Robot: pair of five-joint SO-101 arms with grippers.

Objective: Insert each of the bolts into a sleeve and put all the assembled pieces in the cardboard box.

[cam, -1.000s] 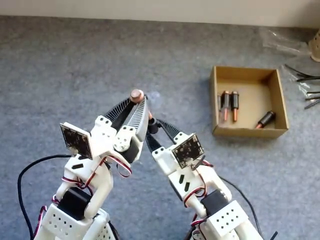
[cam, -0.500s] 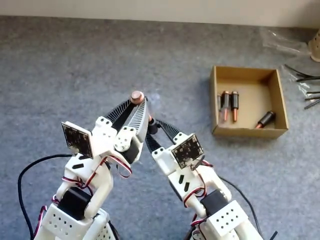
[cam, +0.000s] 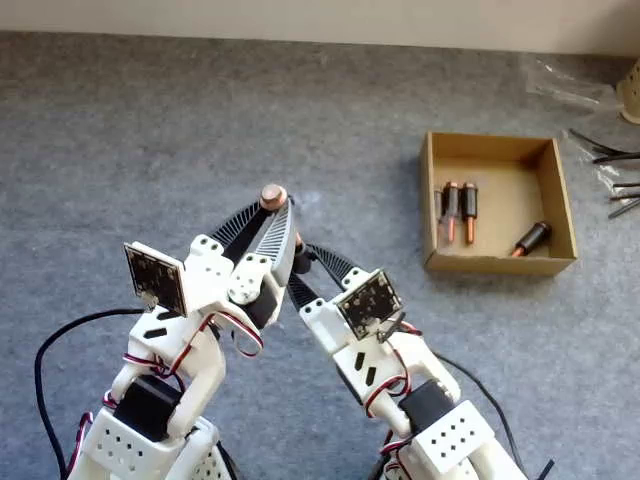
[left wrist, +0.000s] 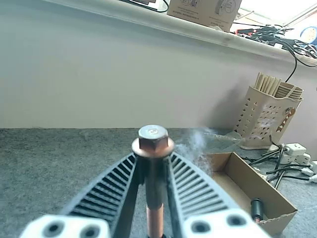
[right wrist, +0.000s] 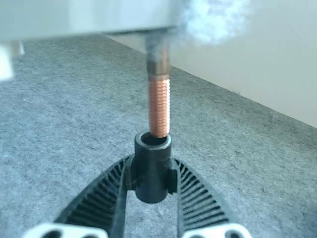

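**Bolt Held at the Mouth of a Sleeve, Three Pieces Already Boxed**

The left gripper [left wrist: 153, 161] was clamped on a copper-coloured bolt [left wrist: 152, 143], which was held upright just below its hexagonal head. The right gripper [right wrist: 151, 173] was closed around a black sleeve [right wrist: 152, 166], which was held directly beneath the bolt. In the right wrist view the threaded end was seen at the sleeve's open mouth. It was aligned with the bore and, at most, only just entered. Both parts were held above the grey table [cam: 150, 120], well apart from the cardboard box [cam: 431, 200] to one side.

Three assembled pieces [cam: 469, 212] were seen lying inside the box, so that part of the task was judged complete. For the pair in hand, insertion was judged barely begun, with full seating and transfer to the box left to do.

Print was visible on a carton [left wrist: 204, 9] on the ledge behind the table, but it could not be read. No writing was made out on the bolt, the sleeve or the box.
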